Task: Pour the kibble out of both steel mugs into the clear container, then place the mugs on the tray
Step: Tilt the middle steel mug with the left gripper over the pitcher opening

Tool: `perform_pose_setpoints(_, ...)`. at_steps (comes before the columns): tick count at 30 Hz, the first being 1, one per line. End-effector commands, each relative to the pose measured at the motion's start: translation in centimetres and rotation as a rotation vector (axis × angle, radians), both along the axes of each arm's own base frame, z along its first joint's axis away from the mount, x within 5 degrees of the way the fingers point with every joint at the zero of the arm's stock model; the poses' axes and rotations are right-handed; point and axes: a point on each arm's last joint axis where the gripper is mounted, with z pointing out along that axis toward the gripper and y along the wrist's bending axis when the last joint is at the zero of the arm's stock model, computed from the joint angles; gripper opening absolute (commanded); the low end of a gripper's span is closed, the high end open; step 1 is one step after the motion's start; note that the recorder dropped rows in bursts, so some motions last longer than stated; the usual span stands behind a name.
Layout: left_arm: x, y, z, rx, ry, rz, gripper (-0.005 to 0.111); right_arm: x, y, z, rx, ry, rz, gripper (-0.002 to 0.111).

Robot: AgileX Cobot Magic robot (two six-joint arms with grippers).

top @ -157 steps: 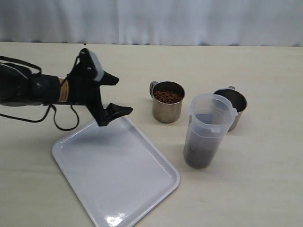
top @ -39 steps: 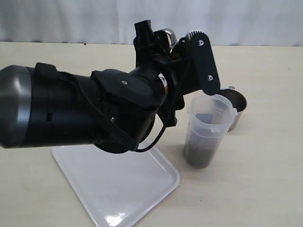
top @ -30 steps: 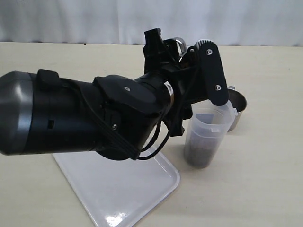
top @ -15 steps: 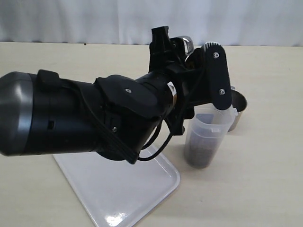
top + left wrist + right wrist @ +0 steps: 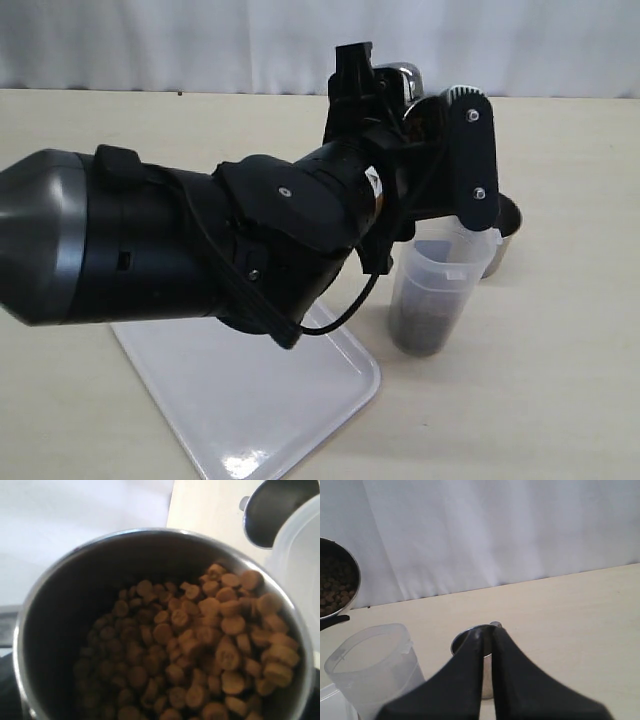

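My left gripper (image 5: 415, 110) is shut on a steel mug (image 5: 402, 72) and holds it up in the air, just above and behind the clear container (image 5: 442, 285). In the left wrist view this mug (image 5: 60, 580) is tilted a little and full of kibble (image 5: 200, 650), which lies against its lower side. Dark kibble (image 5: 420, 328) fills the container's bottom. The other steel mug (image 5: 505, 235) stands empty right of the container, partly hidden. The tray (image 5: 250, 410) lies at the front left. My right gripper (image 5: 487, 645) is shut on nothing, with the empty mug (image 5: 465, 642) beyond it.
The thick black left arm (image 5: 180, 250) fills the middle of the exterior view and hides the table behind it. A white curtain (image 5: 200, 40) runs along the table's far edge. Bare table (image 5: 540, 400) shows to the right of the container.
The left gripper, open over the tray five seconds ago, now holds the full mug. Over the last second it rose and moved right towards the container's rim.
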Motion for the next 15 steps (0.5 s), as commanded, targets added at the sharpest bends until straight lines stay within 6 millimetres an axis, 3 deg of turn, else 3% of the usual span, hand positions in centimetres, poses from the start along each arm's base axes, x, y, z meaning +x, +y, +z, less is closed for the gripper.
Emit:
perform_pose_setpoints(1, 0.2, 0.0, 0.4, 0.046, -0.045, -0.005, 0.000, 0.0, 0.0, -0.2, 0.001, 0.012, 0.005, 0.005)
perform_pose_setpoints(15, 0.1, -1.0, -1.0, 0.167, -0.148, -0.004, 0.000, 0.0, 0.0, -0.2, 0.001, 0.012, 0.005, 0.005)
